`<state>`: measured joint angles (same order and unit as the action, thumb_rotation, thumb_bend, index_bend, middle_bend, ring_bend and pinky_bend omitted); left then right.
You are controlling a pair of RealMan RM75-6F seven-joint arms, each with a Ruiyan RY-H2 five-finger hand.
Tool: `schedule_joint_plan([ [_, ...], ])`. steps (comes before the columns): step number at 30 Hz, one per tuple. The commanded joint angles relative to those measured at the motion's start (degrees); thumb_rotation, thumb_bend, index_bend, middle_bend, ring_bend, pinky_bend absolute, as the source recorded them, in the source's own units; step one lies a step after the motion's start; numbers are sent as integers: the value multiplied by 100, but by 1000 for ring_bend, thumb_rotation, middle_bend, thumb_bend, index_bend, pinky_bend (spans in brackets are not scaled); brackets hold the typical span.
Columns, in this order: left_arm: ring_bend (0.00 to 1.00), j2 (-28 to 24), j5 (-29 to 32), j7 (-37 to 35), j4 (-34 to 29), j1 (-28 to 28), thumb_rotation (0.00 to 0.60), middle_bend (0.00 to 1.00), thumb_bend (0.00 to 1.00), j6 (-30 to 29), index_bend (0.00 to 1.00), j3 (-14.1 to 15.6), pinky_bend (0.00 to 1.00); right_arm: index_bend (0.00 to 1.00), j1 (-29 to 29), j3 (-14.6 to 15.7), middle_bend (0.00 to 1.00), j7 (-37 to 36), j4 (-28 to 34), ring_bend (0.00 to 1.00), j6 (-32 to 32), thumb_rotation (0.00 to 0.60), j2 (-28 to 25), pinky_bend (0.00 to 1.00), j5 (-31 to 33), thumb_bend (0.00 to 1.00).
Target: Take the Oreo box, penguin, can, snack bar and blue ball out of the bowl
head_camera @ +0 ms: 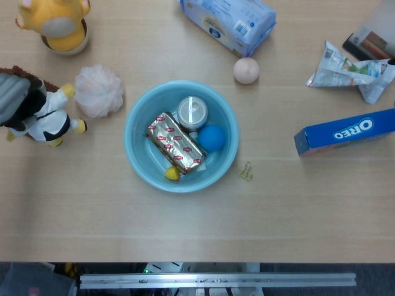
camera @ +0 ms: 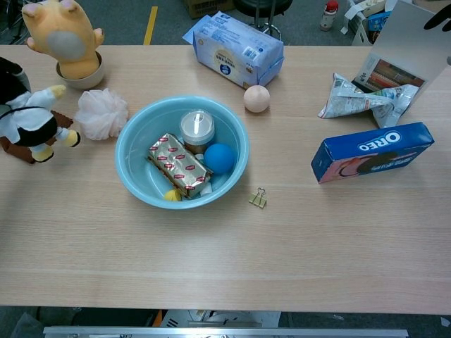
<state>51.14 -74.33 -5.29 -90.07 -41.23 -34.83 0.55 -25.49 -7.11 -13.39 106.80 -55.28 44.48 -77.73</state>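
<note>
The black-and-white penguin is at the table's far left, over a brown cloth, and my left hand grips its head at the frame edge. The light blue bowl holds the silver-topped can, the foil snack bar and the blue ball. The blue Oreo box lies on the table to the right. Only a dark tip of my right hand shows at the top right edge.
A small yellow item lies in the bowl's near side. Around it are a white puff, a yellow plush, a blue tissue pack, a peach ball, a crumpled wrapper and a binder clip.
</note>
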Motion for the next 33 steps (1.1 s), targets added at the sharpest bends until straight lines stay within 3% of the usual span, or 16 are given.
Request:
schedule_joint_plan([
  [1,46,-93,96,22,-124,-26,600,64,370,-3,121,-32,317,0,16,9,224,20,28,198,-10,600,-23,393,-3,408],
  [4,0,-167,61,-88,-195,35,600,17,370,-149,73,-107,232,0,10,24,224,85,80,198,6,600,-40,393,-29,409],
  [11,0,-246,-156,-440,-363,408,600,33,371,-950,72,-273,221,0,-255,-38,225,540,274,198,188,600,56,393,-190,407],
  [20,9,-186,-270,-80,-672,958,600,47,371,-2102,81,-348,221,115,-903,-204,277,1704,379,209,608,600,711,430,-72,210],
  [26,13,-340,-595,38,-1048,1251,600,58,371,-2551,86,-258,221,135,-1762,-356,287,3104,254,214,1213,600,1504,441,961,163],
  [33,14,-508,-952,88,-1295,1446,600,60,370,-2820,88,-177,221,134,-2782,-311,287,4536,-66,215,1258,600,2531,441,2478,162],
])
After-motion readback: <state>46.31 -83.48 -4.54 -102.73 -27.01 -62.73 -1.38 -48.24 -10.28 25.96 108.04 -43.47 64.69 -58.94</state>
